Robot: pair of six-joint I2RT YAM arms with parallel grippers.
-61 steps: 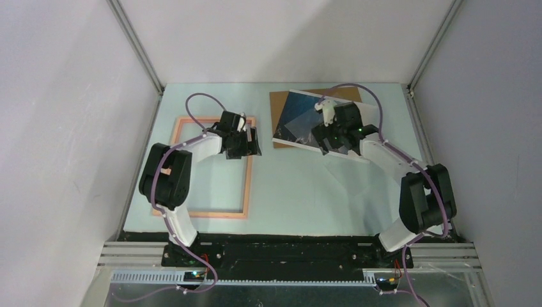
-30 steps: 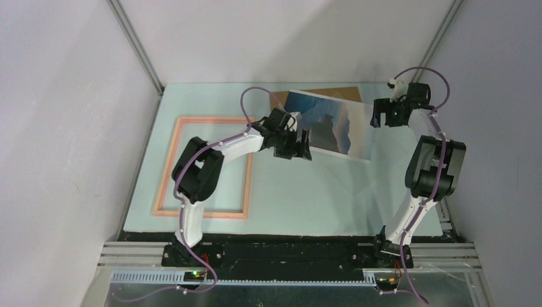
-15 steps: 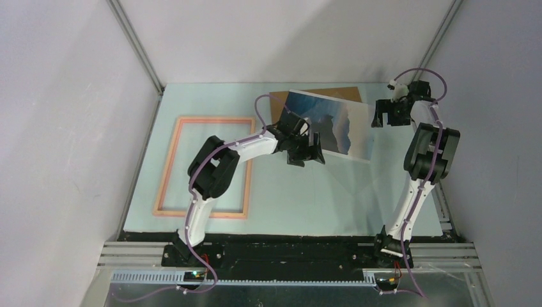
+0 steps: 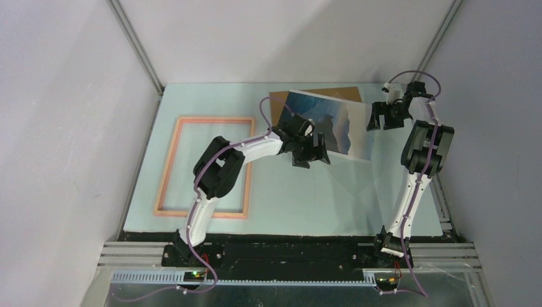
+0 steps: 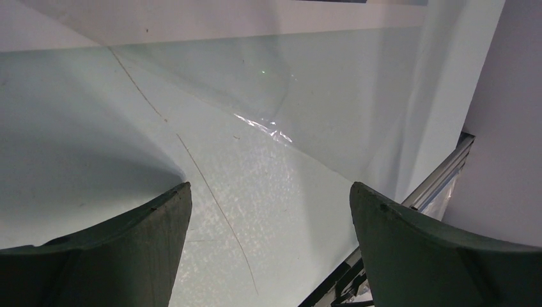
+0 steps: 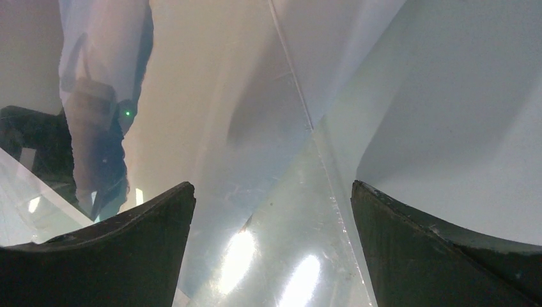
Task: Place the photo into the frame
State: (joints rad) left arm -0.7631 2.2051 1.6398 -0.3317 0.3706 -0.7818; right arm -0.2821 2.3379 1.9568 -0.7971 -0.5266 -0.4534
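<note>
Photo (image 4: 342,125) lies upper right on the counter (image 4: 307,192) atop a brown board (image 4: 277,109), well apart from the empty frame (image 4: 211,118) at left, while left claw (image 4: 313,155) and right claw (image 4: 377,119) flank it, both spread, gripping nothing.

The top external camera is fixed above and behind the arm bases. It faces down and forward and covers the whole bench (image 4: 287,192). The left wrist camera sits close to the bench and looks past the left fingers (image 5: 128,256) toward an edge rail (image 5: 444,169). The right wrist camera looks down at close range between the right fingers (image 6: 434,256). Both wrist patches lie within the top view.
</note>
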